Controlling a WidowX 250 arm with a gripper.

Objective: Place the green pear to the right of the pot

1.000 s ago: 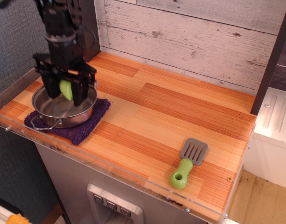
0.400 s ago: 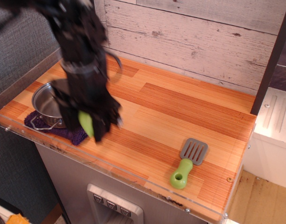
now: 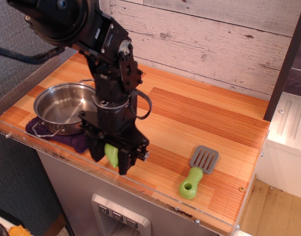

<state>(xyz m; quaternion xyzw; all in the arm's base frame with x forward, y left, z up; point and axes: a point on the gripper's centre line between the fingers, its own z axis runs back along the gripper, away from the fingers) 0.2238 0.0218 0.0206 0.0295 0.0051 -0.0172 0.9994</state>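
The green pear (image 3: pixel 111 154) is light green and smooth, held between the black fingers of my gripper (image 3: pixel 111 158). The gripper is shut on it, low over the wooden counter near the front edge. The pot (image 3: pixel 62 106) is a shallow shiny steel pot with wire loop handles, empty, at the left of the counter. The pear and gripper are to the right of the pot, a short way from its rim. The arm hides the pot's right rim.
A purple cloth (image 3: pixel 68 140) lies under the pot. A grey spatula with a green handle (image 3: pixel 198 171) lies at the front right. A clear acrylic lip (image 3: pixel 155 194) runs along the counter's front edge. A whitewashed plank wall (image 3: pixel 214 39) stands behind.
The gripper has carried the pear from above the pot, out over its right rim, rightward and down toward the counter's front. The pot is now uncovered and empty.
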